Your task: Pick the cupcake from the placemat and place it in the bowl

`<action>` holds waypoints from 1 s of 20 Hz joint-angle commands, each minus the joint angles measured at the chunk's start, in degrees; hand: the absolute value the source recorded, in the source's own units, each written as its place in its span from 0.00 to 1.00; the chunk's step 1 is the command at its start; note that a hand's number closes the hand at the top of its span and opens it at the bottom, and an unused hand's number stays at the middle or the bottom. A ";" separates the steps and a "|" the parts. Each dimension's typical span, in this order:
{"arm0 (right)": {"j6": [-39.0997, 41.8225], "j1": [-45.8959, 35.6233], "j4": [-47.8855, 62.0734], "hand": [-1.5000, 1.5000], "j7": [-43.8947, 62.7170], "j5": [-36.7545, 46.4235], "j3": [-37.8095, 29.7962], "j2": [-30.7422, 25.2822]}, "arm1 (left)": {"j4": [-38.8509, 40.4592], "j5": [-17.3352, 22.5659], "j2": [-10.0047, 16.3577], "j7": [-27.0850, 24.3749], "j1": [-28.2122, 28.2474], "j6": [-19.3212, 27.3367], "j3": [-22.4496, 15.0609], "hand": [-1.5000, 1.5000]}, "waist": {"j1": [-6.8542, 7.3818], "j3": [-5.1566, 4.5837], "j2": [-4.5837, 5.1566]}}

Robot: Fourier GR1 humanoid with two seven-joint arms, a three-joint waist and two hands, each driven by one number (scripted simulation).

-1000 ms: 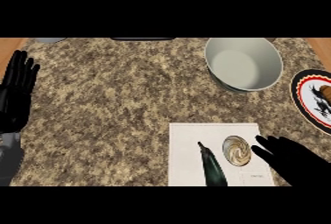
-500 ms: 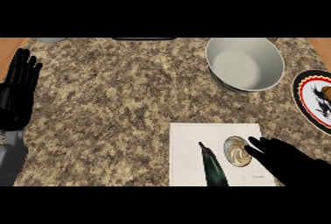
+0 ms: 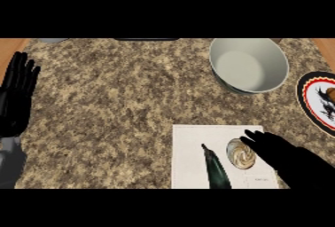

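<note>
The right hand [image 3: 291, 156] is coming in from the lower right corner and lying over the right part of the placemat [image 3: 189, 150]. Its fingers [image 3: 259, 140] are stretching out nearly straight and close together, pointing up and to the left, so the hand is open and holding nothing. The fingertips are overlapping the right edge of the cupcake [image 3: 239, 154] as seen from above; whether they are touching it or hovering just over it cannot be told.

The cupcake is sitting on the placemat, right of its middle, with its swirled top facing up. Just to its left a dark tapered object [image 3: 215, 167] is lying on the mat, its thin tip pointing up and left.

The bowl [image 3: 252, 71] is standing on the counter [image 3: 118, 97] above the placemat, well apart from the cupcake, its inside showing bare. A plate [image 3: 313, 103] is sitting at the right edge, partly cut off, with something brown [image 3: 332, 93] on it.

The left hand [image 3: 17, 95] is resting at the left edge, open, fingers straight and pointing up, touching nothing.
</note>
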 commanded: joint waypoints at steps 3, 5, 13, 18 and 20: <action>0.27 0.85 6.75 0.00 -8.06 5.50 -2.05 3.22 | 4.69 -1.22 -1.23 -1.83 -3.17 -2.05 2.61 0.50 | -0.26 -0.01 0.06; 3.39 -1.83 6.91 0.00 -8.37 3.06 -5.17 4.10 | 5.90 -2.38 -1.79 -2.09 -3.05 -2.74 2.24 0.50 | -0.20 -0.02 0.06; 0.12 -2.14 12.41 0.00 -14.05 13.02 0.03 12.03 | 0.54 -4.69 -4.20 -0.13 0.40 -2.69 2.18 0.50 | -0.04 -0.01 -0.01; 2.97 0.58 12.23 0.00 -15.60 15.87 -1.74 11.80 | 1.86 -4.22 -3.45 1.02 -2.44 -4.16 5.26 0.50 | -0.18 -0.01 -0.02; -0.13 -2.97 21.39 0.00 -19.97 17.49 -2.53 12.67 | -3.06 -6.29 -5.62 2.87 -0.26 -1.22 2.76 0.50 | 0.12 0.01 -0.01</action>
